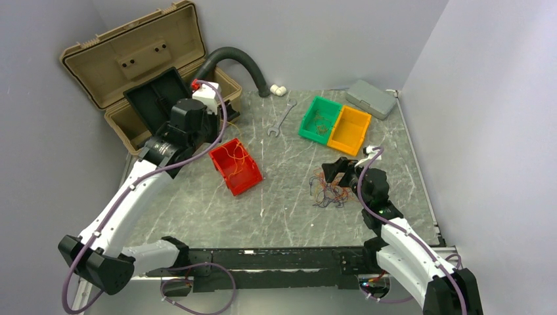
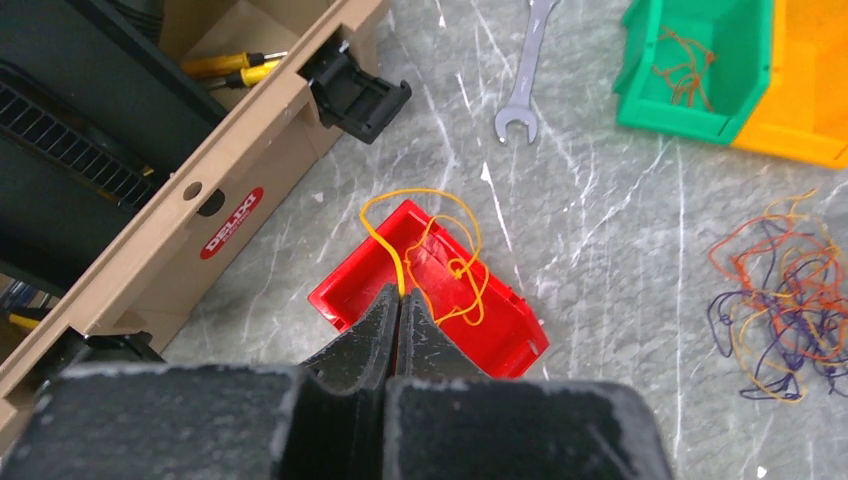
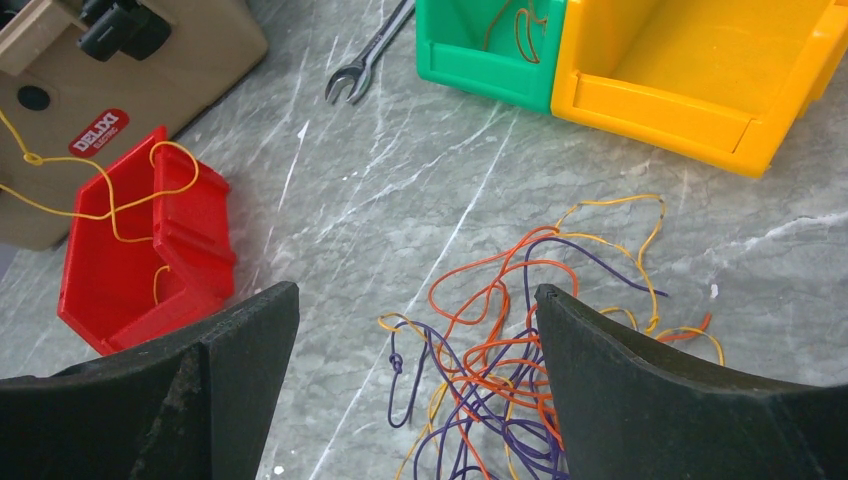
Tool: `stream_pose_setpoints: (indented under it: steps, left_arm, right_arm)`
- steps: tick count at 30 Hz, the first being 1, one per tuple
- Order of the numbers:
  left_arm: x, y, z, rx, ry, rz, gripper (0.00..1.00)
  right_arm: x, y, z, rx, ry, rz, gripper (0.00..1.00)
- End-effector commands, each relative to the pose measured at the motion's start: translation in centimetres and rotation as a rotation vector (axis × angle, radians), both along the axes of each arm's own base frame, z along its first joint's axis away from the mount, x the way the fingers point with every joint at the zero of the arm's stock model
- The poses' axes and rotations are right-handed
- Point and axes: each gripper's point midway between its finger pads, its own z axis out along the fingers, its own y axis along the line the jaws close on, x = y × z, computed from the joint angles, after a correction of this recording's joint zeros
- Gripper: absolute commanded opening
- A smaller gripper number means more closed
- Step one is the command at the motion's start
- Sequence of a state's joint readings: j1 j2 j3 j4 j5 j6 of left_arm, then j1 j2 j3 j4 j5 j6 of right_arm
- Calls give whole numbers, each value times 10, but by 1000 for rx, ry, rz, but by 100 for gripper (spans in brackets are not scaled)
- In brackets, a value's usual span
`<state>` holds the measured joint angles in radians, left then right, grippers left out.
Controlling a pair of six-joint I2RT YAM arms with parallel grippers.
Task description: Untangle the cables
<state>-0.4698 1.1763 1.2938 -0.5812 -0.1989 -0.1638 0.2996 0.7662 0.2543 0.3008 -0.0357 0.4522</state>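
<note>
The cables (image 3: 500, 370) lie as a loose tangle of orange, yellow and dark purple strands on the right part of the surface (image 1: 289, 197), well short of the green bin (image 1: 309, 128) and the yellow bin (image 1: 343, 139).

In the right wrist view the tangle sits directly under the right gripper (image 3: 415, 295). Its dense middle is closer to the right-hand finger than to the left-hand one. The heap has no clear long axis. Loops fan out away from the gripper, and one yellow loop reaches furthest, toward the yellow bin. The right gripper's jaws stand wide apart and hold nothing, hovering over the pile without touching it.

One yellow cable (image 2: 455, 268) is apart from the heap. It is draped in loops over the red bin (image 2: 500, 340) on the left side of the surface, with its upper end pinched in the left gripper (image 2: 398, 298). That gripper is clamped shut on it above the bin.

The right arm is plainly the nearer one to the tangle, and the left is well apart from it across the surface. My judgement is that the next pick falls to the right gripper. It would need a drop straight down with a slight shift toward the right-hand finger, or forward to the outlying yellow loop, which looks the easiest strand to take alone.
</note>
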Motion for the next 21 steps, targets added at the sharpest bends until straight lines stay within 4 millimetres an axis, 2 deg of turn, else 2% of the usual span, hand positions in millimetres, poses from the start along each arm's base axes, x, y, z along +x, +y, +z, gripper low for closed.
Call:
stream_pose_setpoints:
  steps: [1,6,9,15,21]
  left_arm:
    - [-4,-5,39,-107,-138,-24,0]
    - [-18,2,65,-131,-229,-37,0]
    - [-24,13,67,-106,-243,-7,0]
    - [-30,24,55,-78,-227,29,0]
    - [-23,5,27,-75,-132,-41,0]
  right_arm:
    - [6,2,21,13,-71,3,90]
    - [6,1,21,11,-70,-2,90]
    - [5,-1,22,12,-74,-8,90]
    - [5,1,21,14,-74,-2,90]
    - [5,2,22,19,-74,7,90]
